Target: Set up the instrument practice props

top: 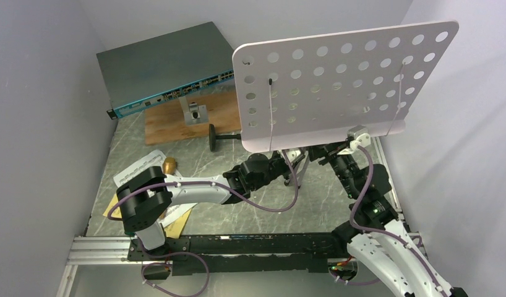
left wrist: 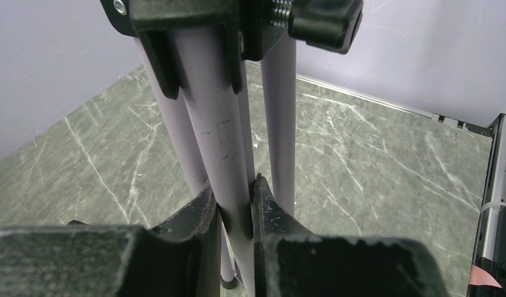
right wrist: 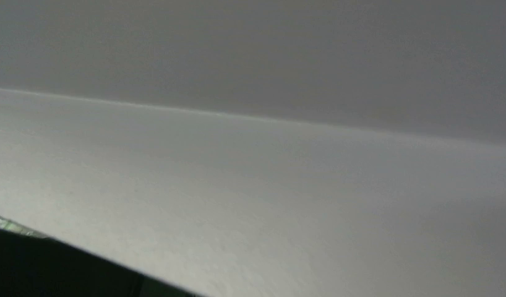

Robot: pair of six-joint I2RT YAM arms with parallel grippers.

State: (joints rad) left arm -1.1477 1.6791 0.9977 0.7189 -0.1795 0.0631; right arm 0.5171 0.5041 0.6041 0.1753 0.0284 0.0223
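The pale lilac perforated music stand (top: 346, 80) stands upright at the right, its plate tilted toward the camera. My left gripper (top: 292, 168) reaches under the plate. In the left wrist view it (left wrist: 235, 197) is shut on one lilac tube of the stand's legs (left wrist: 221, 142). My right gripper (top: 339, 152) sits at the plate's lower edge, its fingers hidden. The right wrist view shows only a pale surface (right wrist: 250, 185) close up. The gold microphone (top: 170, 165) lies by the white music sheets (top: 134, 169). Yellow sheets (top: 179, 221) show under the left arm. The black mic stand (top: 221, 137) lies on its side.
A flat grey network switch (top: 167, 65) with a blue front leans at the back left. A wooden board (top: 170, 124) with a metal block (top: 195, 112) lies before it. Walls close in on both sides. The arms' rail (top: 238, 244) runs along the near edge.
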